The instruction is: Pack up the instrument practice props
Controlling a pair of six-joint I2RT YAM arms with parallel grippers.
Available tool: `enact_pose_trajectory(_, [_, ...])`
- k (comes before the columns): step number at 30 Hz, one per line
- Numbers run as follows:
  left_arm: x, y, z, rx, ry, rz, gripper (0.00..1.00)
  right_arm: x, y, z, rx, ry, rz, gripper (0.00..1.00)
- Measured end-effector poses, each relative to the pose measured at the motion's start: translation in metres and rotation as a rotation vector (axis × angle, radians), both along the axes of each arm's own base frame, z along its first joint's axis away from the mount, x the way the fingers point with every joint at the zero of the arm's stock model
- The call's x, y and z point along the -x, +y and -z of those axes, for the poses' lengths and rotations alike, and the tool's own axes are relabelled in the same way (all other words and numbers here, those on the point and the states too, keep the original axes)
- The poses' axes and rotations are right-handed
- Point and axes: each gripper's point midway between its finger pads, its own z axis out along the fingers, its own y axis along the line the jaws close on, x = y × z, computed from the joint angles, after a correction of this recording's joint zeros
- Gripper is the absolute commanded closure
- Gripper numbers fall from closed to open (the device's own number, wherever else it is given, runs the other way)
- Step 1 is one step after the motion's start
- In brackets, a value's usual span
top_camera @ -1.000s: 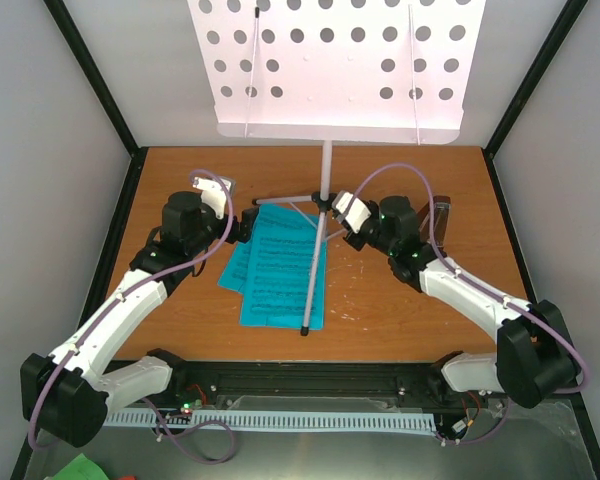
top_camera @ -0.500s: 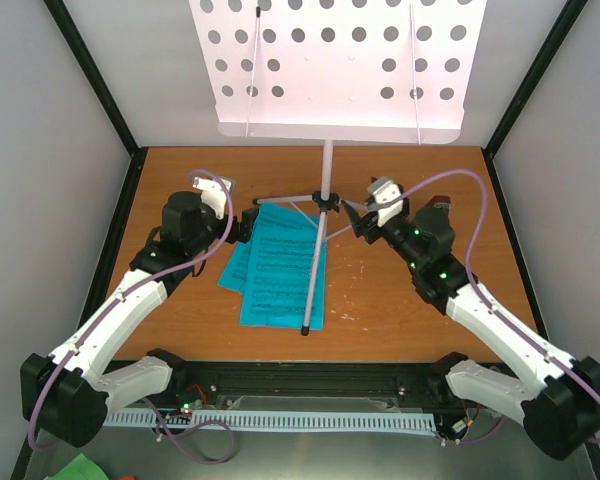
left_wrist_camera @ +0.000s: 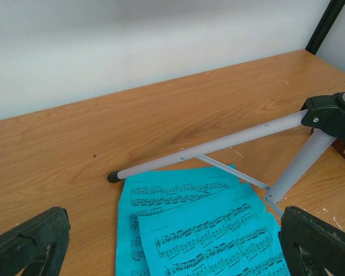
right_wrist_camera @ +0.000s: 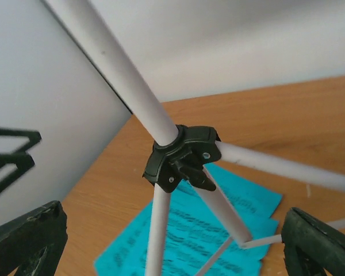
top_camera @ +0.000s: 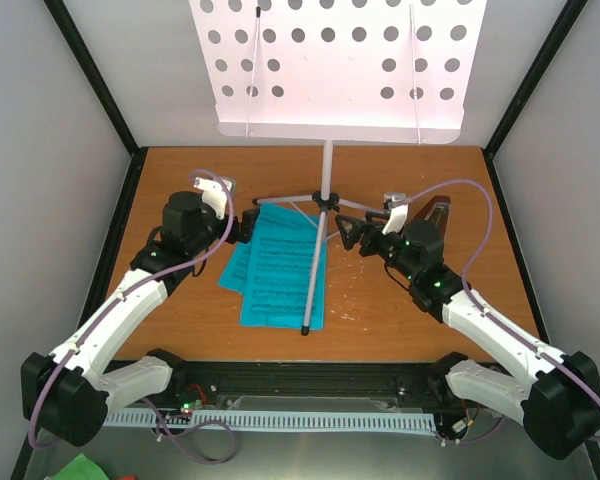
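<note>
The silver music stand stands at the back of the table, its perforated desk high above its tripod hub. Bright blue sheet-music pages lie flat under the legs; one leg crosses them. My left gripper is open at the pages' left edge, and in its wrist view the pages lie between its fingers. My right gripper is open just right of the hub, holding nothing. The brown metronome shows partly behind my right wrist.
Grey walls with black corner posts close in the wooden table on three sides. The stand's back-left leg ends in a black foot near the rear wall. The desk overhangs the table's back.
My right gripper has gone from shut at the stand's hub to open and has drawn back slightly to the right; its arm swung outward. The left arm, stand and pages have not moved.
</note>
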Motion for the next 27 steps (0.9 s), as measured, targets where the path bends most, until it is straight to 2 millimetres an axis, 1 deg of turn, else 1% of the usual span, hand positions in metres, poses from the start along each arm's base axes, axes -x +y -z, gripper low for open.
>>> enact_pose_trajectory(3, [0.000,-0.001,0.002,-0.001,0.005,0.002,0.01,-0.002,-0.001,0.002,-0.134,0.111,0.041,0.00])
enact_pose_trajectory(7, [0.000,-0.001,0.002,0.000,0.006,0.005,0.00,-0.005,-0.004,-0.002,-0.326,0.236,0.098,0.00])
enact_pose_trajectory(13, [0.000,-0.003,0.002,0.003,0.007,0.014,0.01,-0.011,-0.002,-0.006,-0.524,0.403,0.147,0.00])
enact_pose_trajectory(15, [0.001,-0.003,0.002,0.004,0.008,0.016,0.01,-0.016,0.002,-0.009,-0.566,0.441,0.155,0.02])
enact_pose_trajectory(20, [0.001,-0.004,0.002,0.006,0.008,0.020,0.01,-0.032,0.012,-0.011,-0.623,0.537,0.184,0.11])
enact_pose_trajectory(23, [0.001,-0.004,0.002,0.006,0.008,0.020,0.00,-0.039,0.018,-0.003,-0.654,0.602,0.197,0.16])
enact_pose_trajectory(27, [0.001,-0.004,0.002,0.006,0.008,0.021,0.01,-0.044,0.026,0.019,-0.671,0.693,0.215,0.26])
